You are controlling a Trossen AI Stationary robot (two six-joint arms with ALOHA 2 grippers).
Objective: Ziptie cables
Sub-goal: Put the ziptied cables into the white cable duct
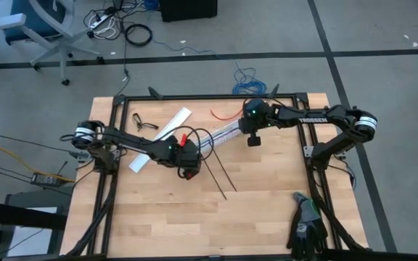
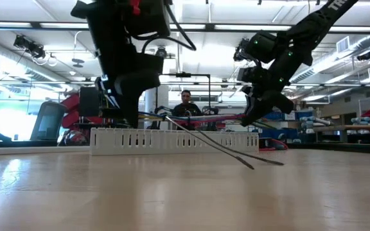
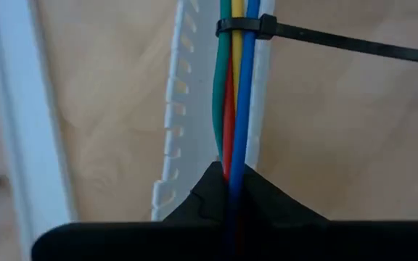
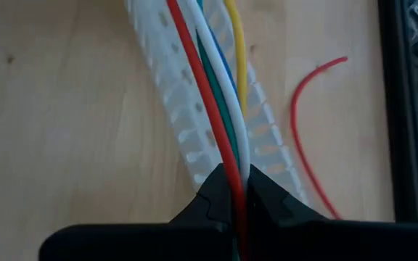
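Left wrist view shows a black zip tie point(image 3: 247, 27) already looped round the cables point(image 3: 232, 94), its long tail sticking out sideways over the bench point(image 3: 107, 109), so I'd judge the work to be at the cinching stage: the loop is on, and the tail is not yet dealt with. The left end effector point(image 3: 229, 190) is clenched on the bundle just short of that tie. The right end effector point(image 4: 236, 190) is likewise clenched on the same wires farther along, so the bundle is held taut between the two, directly above the white slotted cable duct point(image 4: 187, 123) and running along it.

The cables are thin insulated strands, green, yellow, red and blue at the tie, with a white one showing near the right end effector; they bend and cross over one another.

Next, I'd guess one end effector must let go and catch the tail to pull it tight, while the other keeps the bundle steady. A loose red wire point(image 4: 307, 138) lies beside the duct, apart from the bundle.
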